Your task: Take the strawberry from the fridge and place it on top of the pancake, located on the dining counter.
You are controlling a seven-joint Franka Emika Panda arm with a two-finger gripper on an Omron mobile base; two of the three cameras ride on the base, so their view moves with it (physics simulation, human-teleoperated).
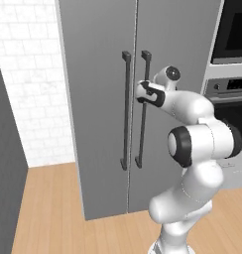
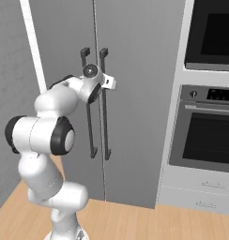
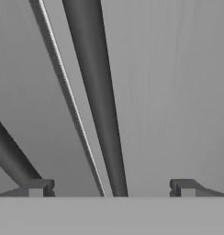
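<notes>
Gripper [image 3: 109,187] spread wide astride right door's bar handle [image 3: 98,92] of shut fridge [image 1: 103,30] (rigid, probably slick; best gripped mid-bar), nothing held.

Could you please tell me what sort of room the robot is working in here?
Most likely a home kitchen: a tall grey two-door fridge stands shut, a built-in wall oven sits beside it, and drawers lie below.
</notes>
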